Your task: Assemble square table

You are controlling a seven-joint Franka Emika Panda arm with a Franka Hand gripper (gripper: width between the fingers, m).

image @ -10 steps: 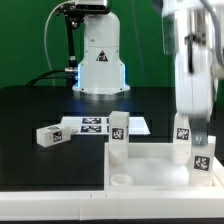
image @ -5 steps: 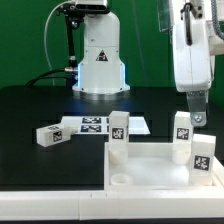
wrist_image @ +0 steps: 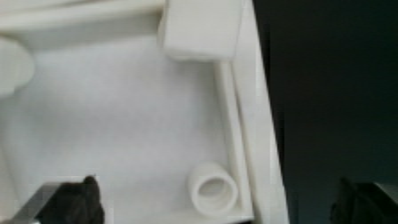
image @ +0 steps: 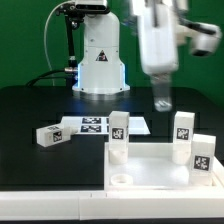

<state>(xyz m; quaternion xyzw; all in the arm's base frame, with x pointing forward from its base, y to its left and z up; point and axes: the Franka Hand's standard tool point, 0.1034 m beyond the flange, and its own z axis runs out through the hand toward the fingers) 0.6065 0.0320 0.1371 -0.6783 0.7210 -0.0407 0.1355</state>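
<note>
Tabletop: white square tray [image: 150, 172] with a raised rim, lying in the lower right of the exterior view on the black table [image: 40, 110]; an open round socket [image: 121, 181] shows at its near corner toward that view's left
Mounted legs: three short white legs stand upright on the tray; one [image: 119, 138] at the far corner toward the left; one [image: 183, 133] at the far corner toward the right; one [image: 202, 154] just in front of it near the right edge; each carries a black-and-white tag
Loose leg: a fourth leg [image: 50, 135] lies on its side at centre left, well apart from the tray
Marker board: flat white board [image: 95, 124] with tags, lying behind the tray, between the loose leg and the mounted legs
Gripper: raised in the upper middle of the exterior view [image: 162, 100], above and behind the tray; fingers apart; nothing between them; touching no part
Wrist view: tray floor, rim [wrist_image: 249, 150] and one socket [wrist_image: 214, 187] seen from above; dark fingertips [wrist_image: 71, 198] at both lower corners, spread wide
Robot base: white pedestal [image: 98, 60] at the back, against a green backdrop
</note>
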